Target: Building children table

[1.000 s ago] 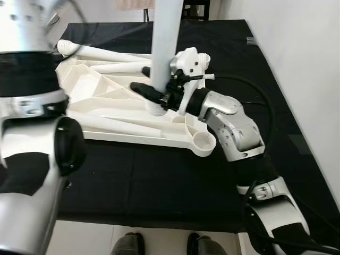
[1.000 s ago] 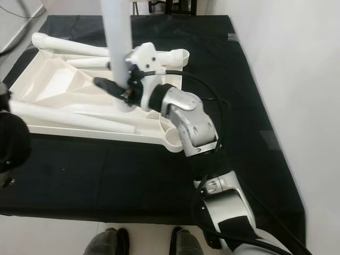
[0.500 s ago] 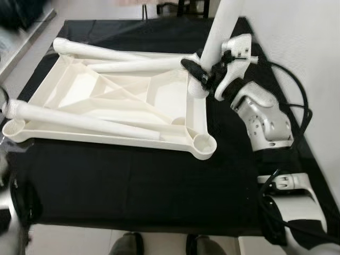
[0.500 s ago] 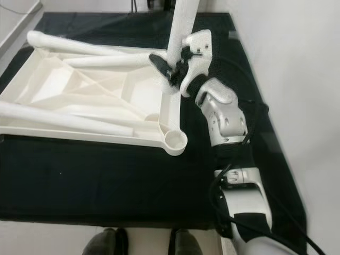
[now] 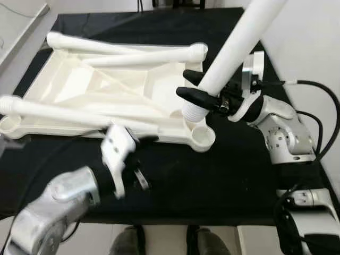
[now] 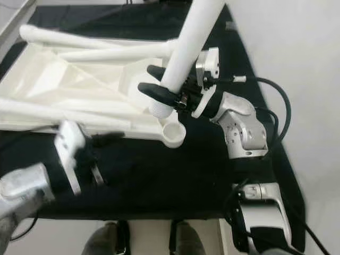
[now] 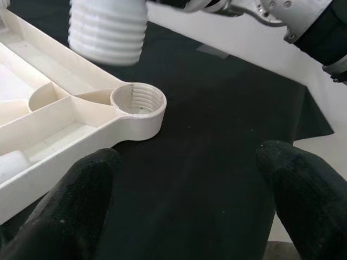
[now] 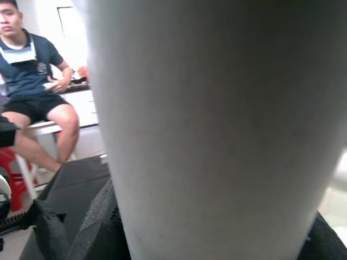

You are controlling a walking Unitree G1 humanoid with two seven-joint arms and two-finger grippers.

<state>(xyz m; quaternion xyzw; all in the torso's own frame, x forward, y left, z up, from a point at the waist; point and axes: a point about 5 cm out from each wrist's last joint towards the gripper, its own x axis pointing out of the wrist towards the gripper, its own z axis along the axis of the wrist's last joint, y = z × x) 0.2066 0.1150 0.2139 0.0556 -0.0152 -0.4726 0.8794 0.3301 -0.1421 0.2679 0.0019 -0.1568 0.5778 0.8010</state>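
White threaded table leg [image 5: 234, 53], clamped in the right gripper [image 5: 204, 95] fingers, has swung just above the corner socket [image 7: 137, 101], while the left gripper [image 7: 190, 200], fingers wide, has come down near the front edge.

Our right arm reaches in from the right edge of the table, elbow bent, wrist turned inward. Our right gripper [image 5: 199, 90] has both black fingers clamped on the white table leg [image 5: 234, 50] just above its threaded end, holding it tilted. Our left arm enters at the near left corner, forearm raised and blurred. Our left gripper [image 7: 190, 203] hovers near the front edge with fingers [image 7: 73, 197] spread apart, holding nothing.
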